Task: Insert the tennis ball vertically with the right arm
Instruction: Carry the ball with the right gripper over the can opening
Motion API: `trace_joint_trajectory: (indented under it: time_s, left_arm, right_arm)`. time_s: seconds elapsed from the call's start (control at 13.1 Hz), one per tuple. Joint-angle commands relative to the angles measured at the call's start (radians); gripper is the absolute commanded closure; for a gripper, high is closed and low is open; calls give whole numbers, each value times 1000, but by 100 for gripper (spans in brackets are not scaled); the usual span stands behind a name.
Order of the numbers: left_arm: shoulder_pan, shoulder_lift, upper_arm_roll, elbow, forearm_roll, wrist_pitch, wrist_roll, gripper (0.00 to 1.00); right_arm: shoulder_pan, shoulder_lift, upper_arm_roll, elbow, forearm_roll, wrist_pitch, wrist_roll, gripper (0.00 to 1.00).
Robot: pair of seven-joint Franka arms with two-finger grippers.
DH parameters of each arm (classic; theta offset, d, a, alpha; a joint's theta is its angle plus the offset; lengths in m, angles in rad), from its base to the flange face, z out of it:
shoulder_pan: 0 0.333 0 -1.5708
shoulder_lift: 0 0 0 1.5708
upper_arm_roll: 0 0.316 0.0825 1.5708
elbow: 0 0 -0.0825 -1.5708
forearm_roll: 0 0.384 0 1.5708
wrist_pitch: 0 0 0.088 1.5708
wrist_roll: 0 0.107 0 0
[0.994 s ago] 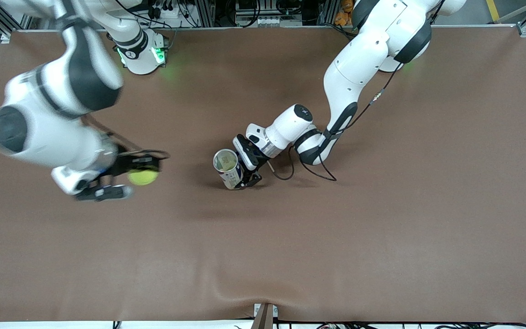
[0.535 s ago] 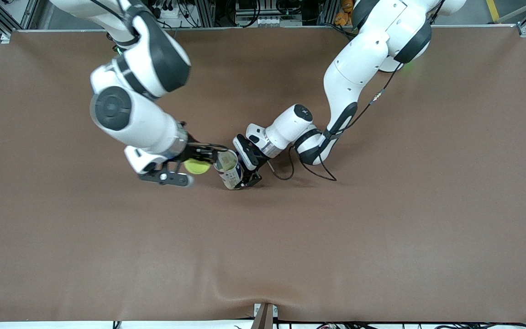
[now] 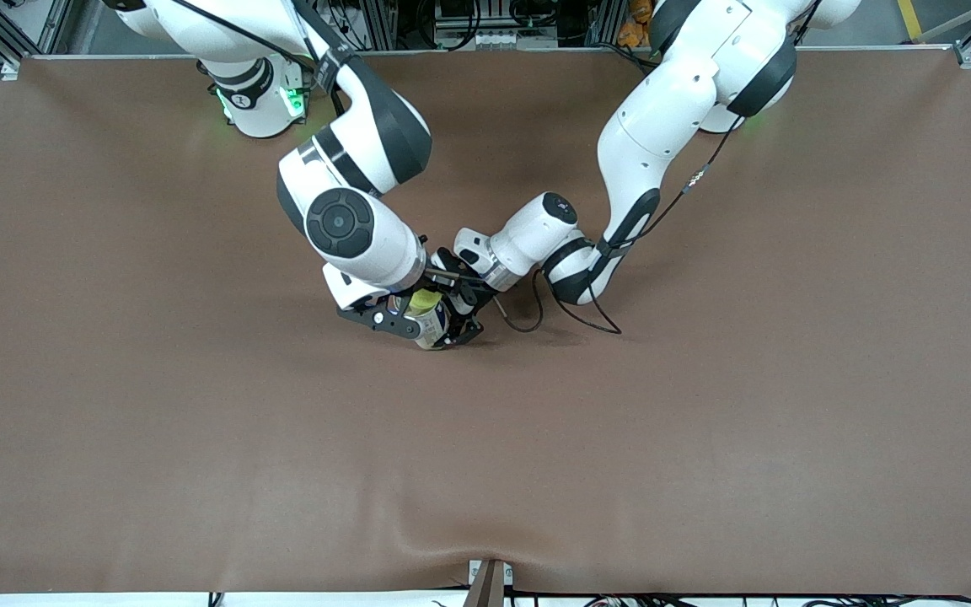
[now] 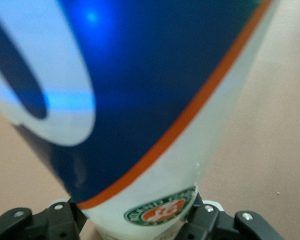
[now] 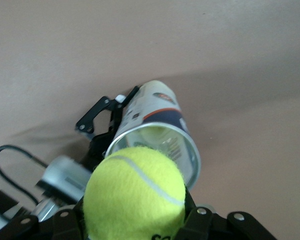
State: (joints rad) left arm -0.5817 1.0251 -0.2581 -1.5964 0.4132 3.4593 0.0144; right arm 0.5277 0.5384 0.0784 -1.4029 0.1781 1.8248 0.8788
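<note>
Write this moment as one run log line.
right gripper: holds tennis ball over can mouth | left gripper: holds can upright | ball: not yet inserted

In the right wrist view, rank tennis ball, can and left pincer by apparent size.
1. tennis ball, though nearness to the camera inflates it
2. can
3. left pincer, holding the can

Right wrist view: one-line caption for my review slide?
Right gripper holds a tennis ball just above the open mouth of the can, which the left gripper grips.
</note>
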Motion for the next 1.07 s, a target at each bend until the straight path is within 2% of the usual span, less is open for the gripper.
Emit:
trace_joint_trajectory:
  time_s: [0.0, 0.08, 0.15, 0.23, 0.61, 0.99]
  left_arm:
    - [5, 18, 10, -2, 10, 3, 6, 24]
    - [5, 18, 10, -2, 10, 3, 6, 24]
    - [5, 18, 10, -2, 10, 3, 6, 24]
    - [5, 18, 10, -2, 10, 3, 6, 24]
    - [5, 18, 10, -2, 12, 3, 6, 24]
    - [5, 16, 11, -2, 10, 3, 6, 24]
  right_arm:
    - [-11, -6, -3, -5, 3, -15, 16, 70]
    - [-11, -5, -3, -7, 3, -15, 14, 58]
    - [-11, -5, -3, -13, 3, -15, 12, 21]
    - [-11, -5, -3, -14, 3, -15, 12, 0]
    - [-15, -6, -9, -15, 1, -32, 3, 0]
    - [-197, -86, -8, -15, 1, -134, -211, 0]
